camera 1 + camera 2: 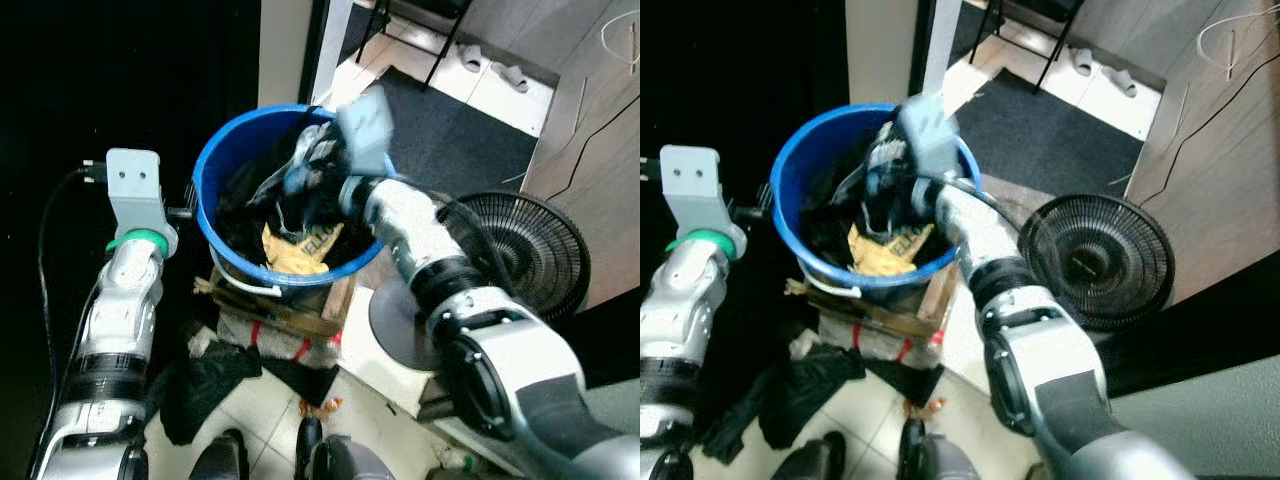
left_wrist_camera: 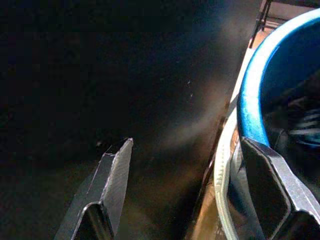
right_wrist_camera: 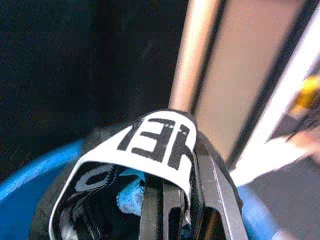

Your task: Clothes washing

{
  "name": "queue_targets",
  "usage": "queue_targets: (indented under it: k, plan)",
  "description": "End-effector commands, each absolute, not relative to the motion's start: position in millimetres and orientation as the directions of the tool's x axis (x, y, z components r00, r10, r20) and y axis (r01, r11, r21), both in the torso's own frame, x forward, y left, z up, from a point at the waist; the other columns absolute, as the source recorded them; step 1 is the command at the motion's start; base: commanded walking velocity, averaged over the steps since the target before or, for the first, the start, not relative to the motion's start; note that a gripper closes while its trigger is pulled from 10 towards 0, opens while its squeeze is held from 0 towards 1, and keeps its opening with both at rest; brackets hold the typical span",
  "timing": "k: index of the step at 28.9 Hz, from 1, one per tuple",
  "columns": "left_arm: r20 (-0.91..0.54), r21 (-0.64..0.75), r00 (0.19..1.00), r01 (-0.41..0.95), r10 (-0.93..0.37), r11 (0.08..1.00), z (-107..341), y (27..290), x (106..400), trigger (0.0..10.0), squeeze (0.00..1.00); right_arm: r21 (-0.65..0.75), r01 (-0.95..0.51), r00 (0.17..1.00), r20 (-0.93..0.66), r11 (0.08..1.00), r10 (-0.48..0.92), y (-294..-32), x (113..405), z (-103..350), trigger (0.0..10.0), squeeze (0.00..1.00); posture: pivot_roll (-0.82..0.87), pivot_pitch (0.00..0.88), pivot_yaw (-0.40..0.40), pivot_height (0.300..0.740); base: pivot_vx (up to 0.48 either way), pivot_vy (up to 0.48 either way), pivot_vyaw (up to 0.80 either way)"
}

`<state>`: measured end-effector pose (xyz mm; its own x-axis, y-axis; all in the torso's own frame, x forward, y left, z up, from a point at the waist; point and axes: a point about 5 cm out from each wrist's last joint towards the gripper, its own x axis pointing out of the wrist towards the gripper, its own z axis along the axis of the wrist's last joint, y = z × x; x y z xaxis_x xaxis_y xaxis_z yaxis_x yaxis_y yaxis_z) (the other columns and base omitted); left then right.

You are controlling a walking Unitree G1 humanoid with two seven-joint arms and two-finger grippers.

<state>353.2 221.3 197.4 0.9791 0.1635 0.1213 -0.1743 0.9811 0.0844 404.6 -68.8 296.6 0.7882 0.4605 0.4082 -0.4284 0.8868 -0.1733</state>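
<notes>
A blue bucket (image 1: pixel 232 150) stands on a wooden crate (image 1: pixel 300 312) and holds dark clothes and a yellow garment (image 1: pixel 292 256). My right gripper (image 3: pixel 190 165) reaches into the bucket from the right. It is shut on a black-and-white garment with lettering (image 3: pixel 150 142), which drapes over its fingertips above the pile. In the head view this hand (image 1: pixel 305 190) is blurred. My left gripper (image 2: pixel 187 150) hangs open and holds nothing, just outside the bucket's left rim (image 2: pixel 250 95) beside the white handle (image 2: pixel 222 175).
A black floor fan (image 1: pixel 525 250) stands right of the bucket, close to my right arm. Dark cloth (image 1: pixel 205 385) lies on the tiled floor below the crate. A dark mat (image 1: pixel 450 130) and slippers (image 1: pixel 490 65) lie beyond. Left of the bucket is deep shade.
</notes>
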Motion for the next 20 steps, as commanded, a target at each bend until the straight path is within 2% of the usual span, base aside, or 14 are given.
queue_targets:
  k: [1,4,6,7,8,10,12,14,16,20]
  plan:
    - [0.109,0.085,0.980,-0.177,0.168,0.980,194.8,224.1,350.0,10.0,0.00,-0.142,-0.417,0.802,0.407,0.898,0.437,-73.1,404.6,288.2,10.0,0.00,0.11,0.155,-0.097,0.740,0.000,0.000,0.00]
    - [0.150,0.094,0.975,-0.181,0.166,0.979,207.8,229.4,344.6,10.0,0.00,-0.190,-0.328,0.773,0.509,0.925,0.379,-86.9,398.4,303.9,10.0,0.00,0.11,0.139,-0.092,0.740,0.000,0.000,0.00]
    - [0.150,0.094,0.975,-0.181,0.166,0.979,207.8,229.4,344.6,10.0,0.00,-0.190,-0.328,0.773,0.509,0.925,0.379,-86.9,398.4,303.9,10.0,0.00,0.11,0.139,-0.092,0.740,0.000,0.000,0.00]
    - [0.259,0.097,0.958,-0.151,0.121,0.984,241.0,228.6,336.0,10.0,0.00,-0.219,-0.243,0.716,0.616,0.945,0.327,-101.9,388.9,328.2,10.0,0.00,0.11,0.123,-0.096,0.740,0.000,0.000,0.00]
    - [0.259,0.097,0.958,-0.151,0.121,0.984,241.0,228.6,336.0,10.0,0.00,-0.219,-0.243,0.716,0.616,0.945,0.327,-101.9,388.9,328.2,10.0,0.00,0.11,0.123,-0.096,0.740,0.000,0.000,0.00]
    - [0.397,0.094,0.917,-0.072,0.029,0.993,281.5,216.6,323.9,10.0,0.00,-0.208,-0.214,0.648,0.701,0.955,0.297,-114.8,377.4,353.7,10.0,0.00,0.11,0.119,-0.098,0.740,0.000,0.000,0.00]
    - [0.397,0.094,0.917,-0.072,0.029,0.993,281.5,216.6,323.9,10.0,0.00,-0.208,-0.214,0.648,0.701,0.955,0.297,-114.8,377.4,353.7,10.0,0.00,0.11,0.119,-0.098,0.740,0.000,0.000,0.00]
    - [0.487,0.088,0.872,0.002,-0.045,0.996,309.3,202.9,315.2,10.0,0.00,-0.193,-0.201,0.593,0.757,0.960,0.276,-125.5,367.6,371.6,10.0,0.00,0.11,0.111,-0.100,0.740,0.000,0.000,0.00]
    - [0.511,0.087,0.857,0.026,-0.067,0.996,316.8,198.5,312.8,10.0,0.00,-0.190,-0.196,0.575,0.773,0.962,0.269,-128.9,364.5,376.1,10.0,0.00,0.11,0.111,-0.100,0.740,0.000,0.000,0.00]
    - [0.521,0.105,0.845,0.071,-0.116,0.992,322.2,191.5,311.0,10.0,0.00,-0.197,-0.197,0.568,0.776,0.960,0.275,-131.1,362.8,376.0,10.0,0.00,0.10,0.102,-0.099,0.740,0.000,0.000,0.00]
